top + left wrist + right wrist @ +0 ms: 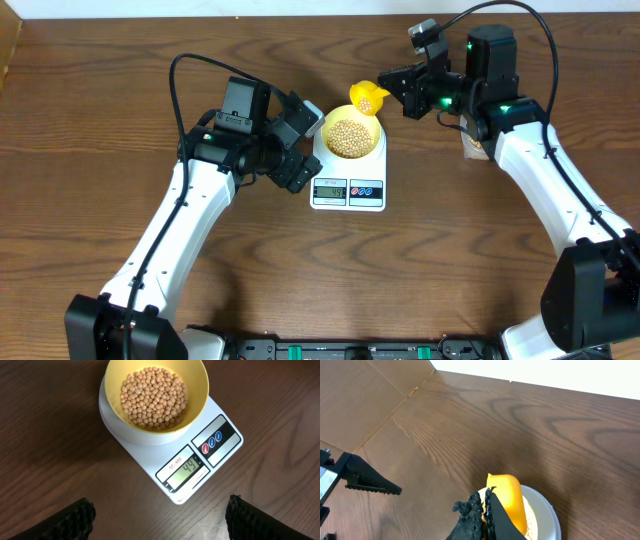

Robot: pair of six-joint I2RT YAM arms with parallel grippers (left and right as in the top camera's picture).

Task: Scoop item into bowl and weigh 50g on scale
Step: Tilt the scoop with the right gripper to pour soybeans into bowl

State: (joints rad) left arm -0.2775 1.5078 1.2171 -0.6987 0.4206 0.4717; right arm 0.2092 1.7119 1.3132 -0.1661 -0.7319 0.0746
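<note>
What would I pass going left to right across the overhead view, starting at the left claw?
Left claw → bowl → right claw, which grips the scoop at the bowl's far edge.

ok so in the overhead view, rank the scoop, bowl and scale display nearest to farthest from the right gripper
1. yellow scoop, gripped in the right gripper, at the far side.
2. bowl, on the scale platform.
3. display, at the scale's near edge.
</note>
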